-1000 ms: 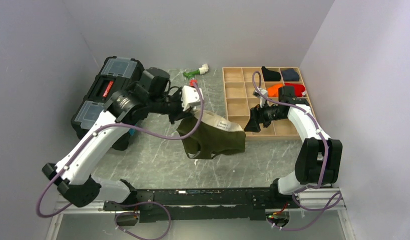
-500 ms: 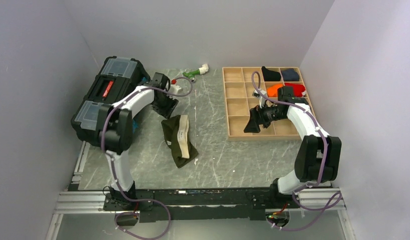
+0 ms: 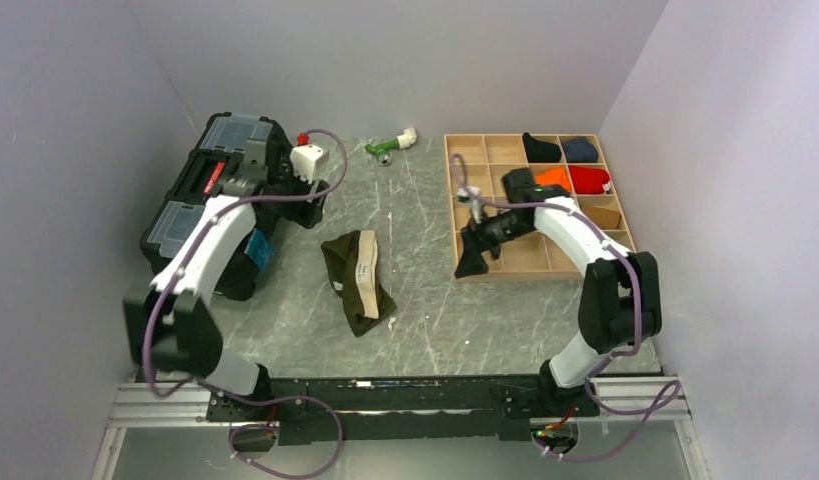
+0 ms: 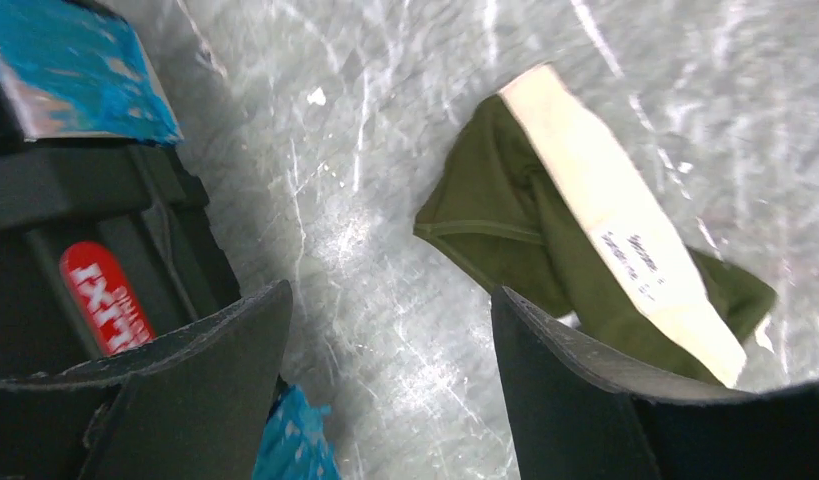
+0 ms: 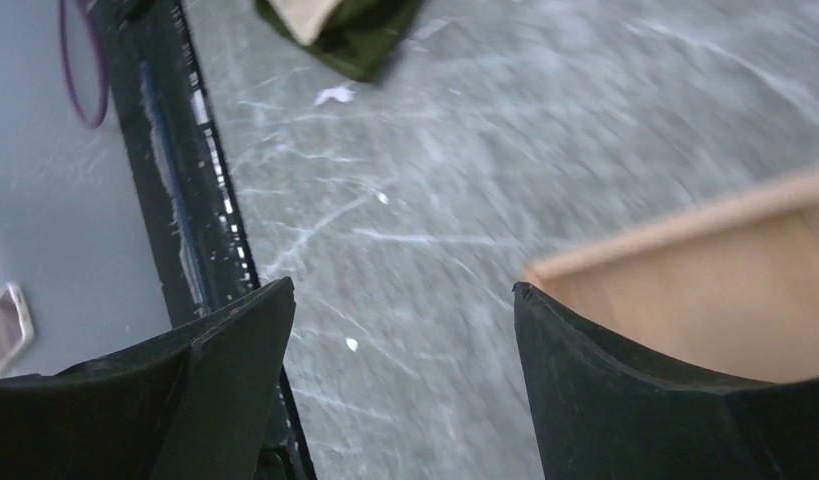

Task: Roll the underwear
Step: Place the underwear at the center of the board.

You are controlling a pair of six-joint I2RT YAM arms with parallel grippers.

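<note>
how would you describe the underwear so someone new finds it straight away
On the grey marbled table, look between the black toolbox and the wooden tray. The underwear lies crumpled there: olive-green cloth, and alone in having a cream waistband.

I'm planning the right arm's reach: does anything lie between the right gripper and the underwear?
Nothing visible does. Only bare table lies between the right gripper, by the wooden tray's near left corner, and the underwear, crumpled further left.

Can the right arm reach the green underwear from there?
Probably yes. The right tool hangs open beside the wooden tray, and nothing stands on the table between it and the underwear.
</note>
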